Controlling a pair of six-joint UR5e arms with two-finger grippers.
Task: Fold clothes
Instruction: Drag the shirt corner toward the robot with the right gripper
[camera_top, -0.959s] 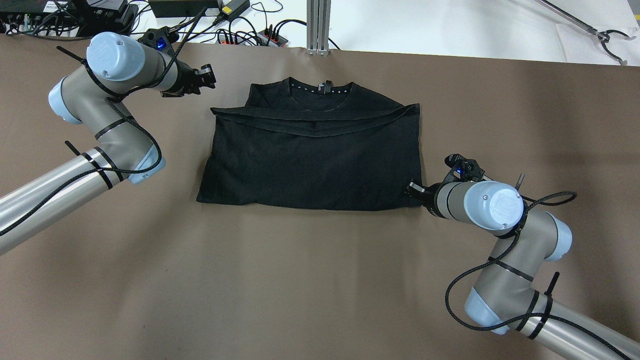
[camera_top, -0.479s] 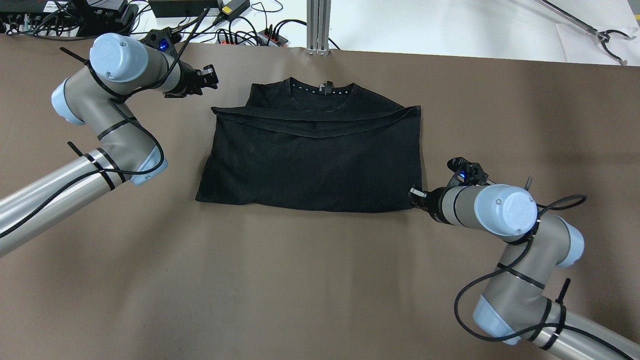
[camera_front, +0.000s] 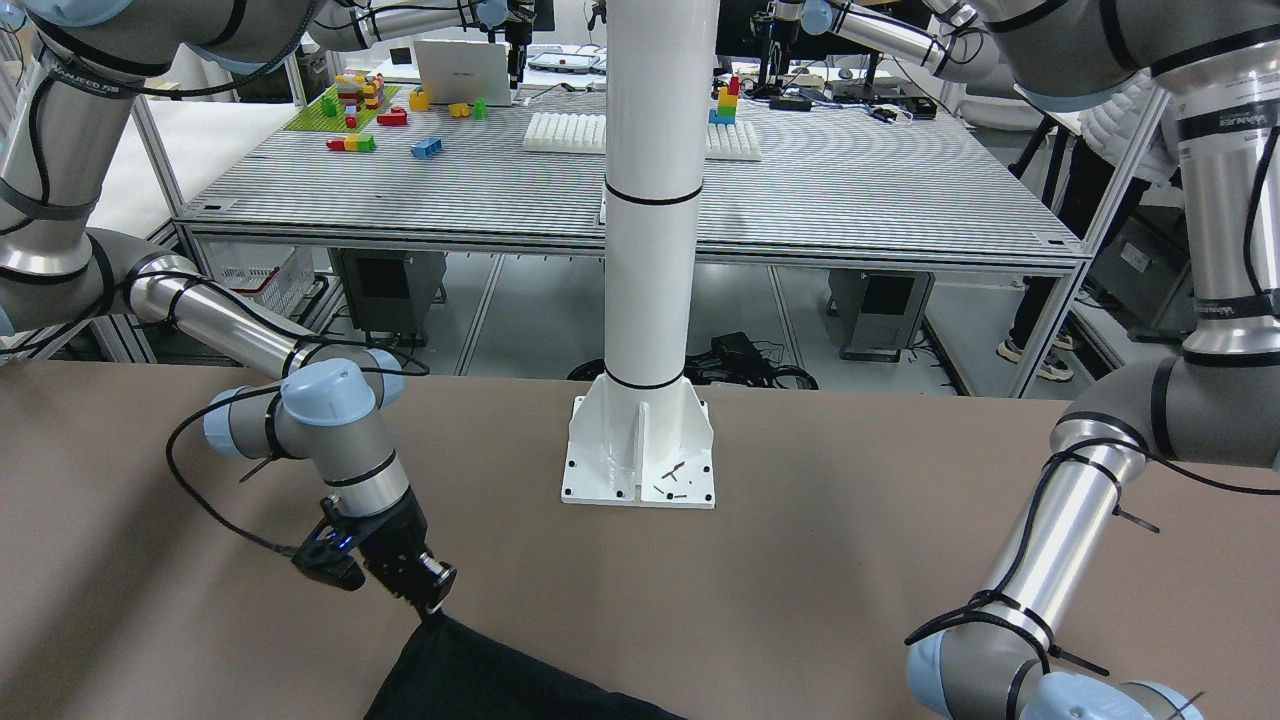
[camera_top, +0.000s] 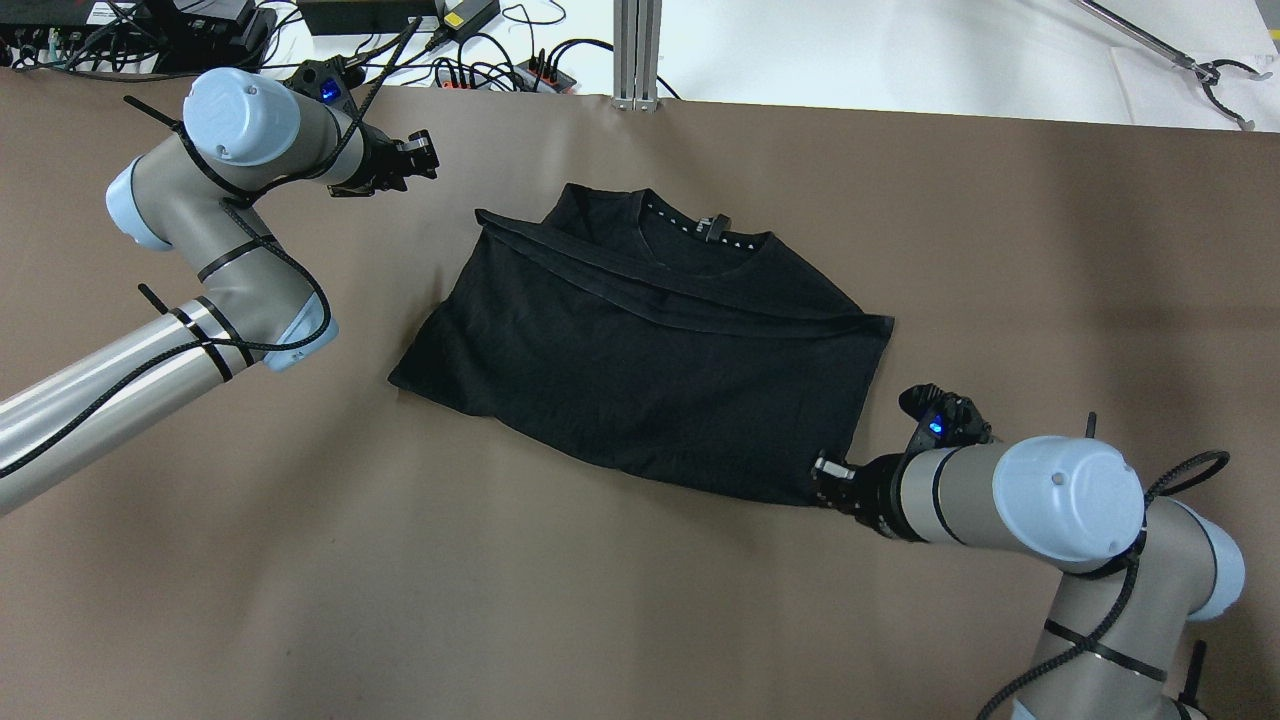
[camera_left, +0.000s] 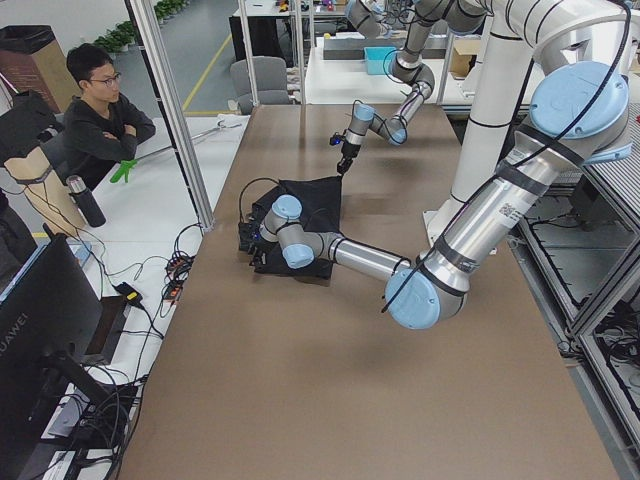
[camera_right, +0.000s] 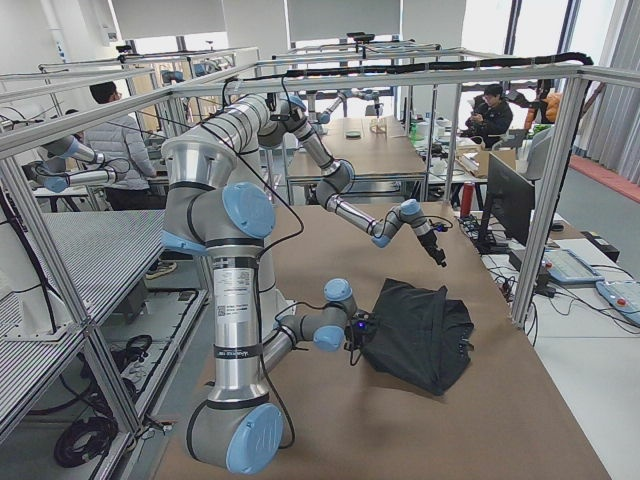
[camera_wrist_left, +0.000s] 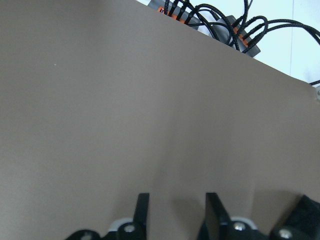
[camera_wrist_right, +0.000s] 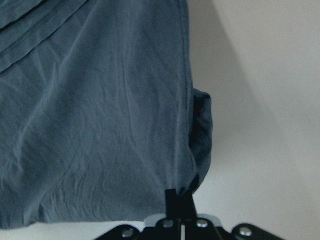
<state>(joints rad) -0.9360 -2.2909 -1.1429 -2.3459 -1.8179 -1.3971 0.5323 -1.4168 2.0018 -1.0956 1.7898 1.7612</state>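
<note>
At the near right corner of the black shirt (camera_top: 650, 370), the right gripper (camera_top: 822, 478) is pinching the fabric. Its jaws are closed right down on the cloth, which is bunching into a small tuck at the fingertips (camera_wrist_right: 176, 199) in the wrist view. Since half a second ago the whole garment is sliding and swivelling. It was lying square to the table (camera_top: 600, 620), and now the held corner is coming back toward the robot, so the collar (camera_top: 705, 235) edge is running on a slant. That looks like a drag to reposition the shirt rather than a fold. The shirt is already doubled over once, with the hem band lying across the chest, so the next fold is probably waiting on this pull to finish. From the right gripper, the shirt is spreading away in front of the fingers and off to their left, with only the corner in the grip. The left gripper (camera_top: 420, 158) is hanging over bare table, fingers parted and holding nothing. The shirt's nearest corner is lying apart from it, further off than before, to its right and nearer the robot.
</note>
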